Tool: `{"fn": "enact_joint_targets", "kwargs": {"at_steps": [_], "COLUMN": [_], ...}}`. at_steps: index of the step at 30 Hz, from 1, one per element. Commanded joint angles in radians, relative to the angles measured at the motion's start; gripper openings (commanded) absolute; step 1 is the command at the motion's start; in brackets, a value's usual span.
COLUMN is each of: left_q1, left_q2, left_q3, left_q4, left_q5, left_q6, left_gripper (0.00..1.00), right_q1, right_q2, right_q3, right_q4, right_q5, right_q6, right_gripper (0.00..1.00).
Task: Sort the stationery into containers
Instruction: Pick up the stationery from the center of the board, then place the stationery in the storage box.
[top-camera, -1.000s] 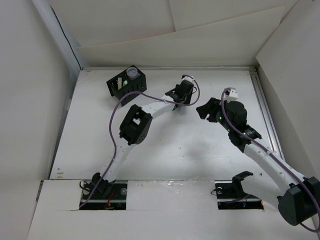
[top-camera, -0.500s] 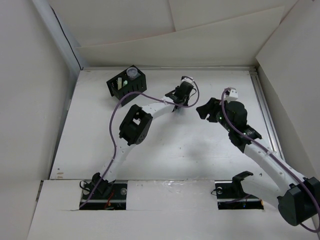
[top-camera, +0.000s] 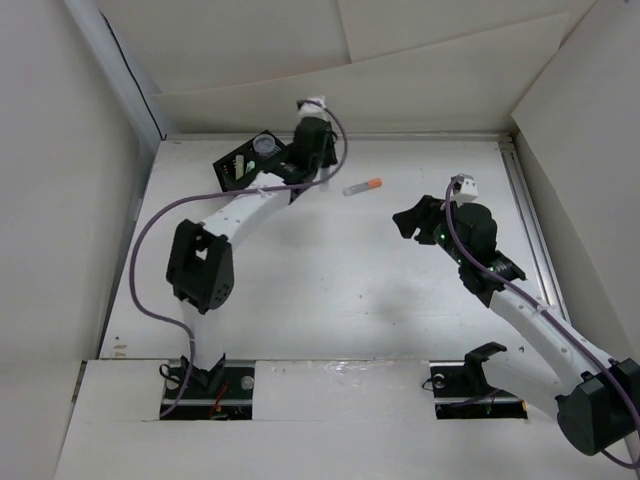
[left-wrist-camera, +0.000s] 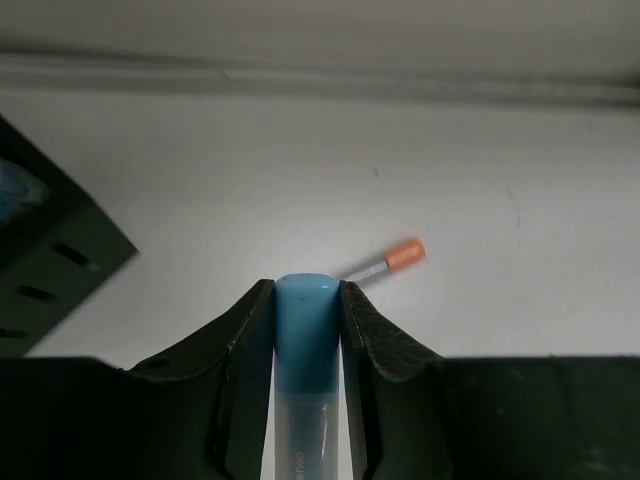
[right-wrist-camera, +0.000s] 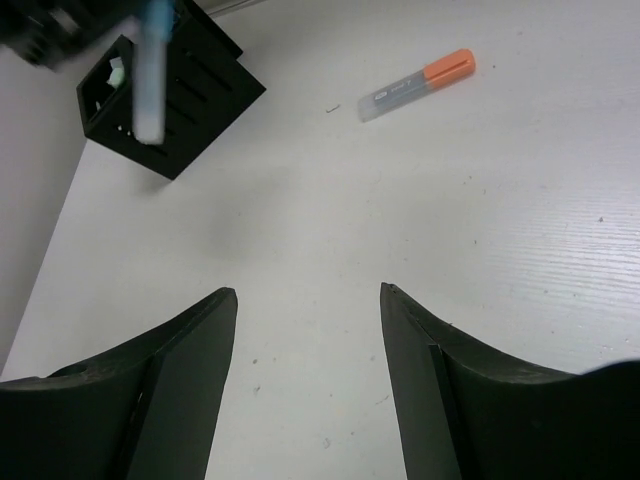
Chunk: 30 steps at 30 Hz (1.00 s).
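Observation:
My left gripper (left-wrist-camera: 305, 285) is shut on a light-blue stick (left-wrist-camera: 303, 330), whose blue end pokes out between the fingers. In the top view the left gripper (top-camera: 296, 172) hangs at the right side of the black organiser (top-camera: 243, 170), which holds a round pale roll (top-camera: 265, 146) and a pale green stick (top-camera: 240, 165). From the right wrist the blue stick (right-wrist-camera: 152, 70) hangs upright over the organiser (right-wrist-camera: 190, 95). A grey stick with an orange tip (top-camera: 362, 187) lies on the table, also seen from the right wrist (right-wrist-camera: 418, 85). My right gripper (right-wrist-camera: 308, 295) is open and holds nothing; it hovers right of the grey stick (top-camera: 408, 222).
White walls close in the table at the back and both sides. A raised rail (top-camera: 525, 215) runs along the right edge. The left arm's purple cable (top-camera: 150, 235) loops out to the left of the arm.
The left arm has swung from mid-table to the back left beside the organiser, carrying the blue stick. The grey orange-tipped stick now lies uncovered. The right arm has not moved.

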Motion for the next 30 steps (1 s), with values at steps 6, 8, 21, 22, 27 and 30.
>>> {"fn": "enact_joint_targets", "kwargs": {"at_steps": [6,8,21,22,27,30], "left_q1": [0.295,0.341,0.398,0.398,0.407,0.407], "left_q2": [-0.143,-0.12,0.079,0.096,0.144,0.153], "left_q3": [-0.009,0.015,0.17,0.185,0.207,0.207], "left_q4": [0.105,0.105,0.127,0.127,0.127,0.136], "left_q5": [-0.132,-0.144,-0.432,-0.446,-0.489,-0.498], "left_q6": [-0.116,-0.127,0.097,0.108,0.143,0.152], "left_gripper": [0.12,0.12,0.15,0.15,0.15,0.15], "right_q1": [-0.005,-0.005,-0.005,-0.005,-0.005,-0.005], "right_q2": [-0.009,-0.009,-0.009,-0.009,-0.009,0.0], "right_q3": [-0.006,-0.006,-0.006,-0.006,-0.006,-0.006], "right_q4": [0.055,0.055,0.055,0.055,0.064,0.064], "right_q5": [-0.021,-0.031,-0.061,-0.061,-0.061,-0.061], "right_q6": [0.006,0.006,0.006,0.006,0.006,0.006], "right_gripper": [0.65,0.65,0.65,0.65,0.65,0.65]}}
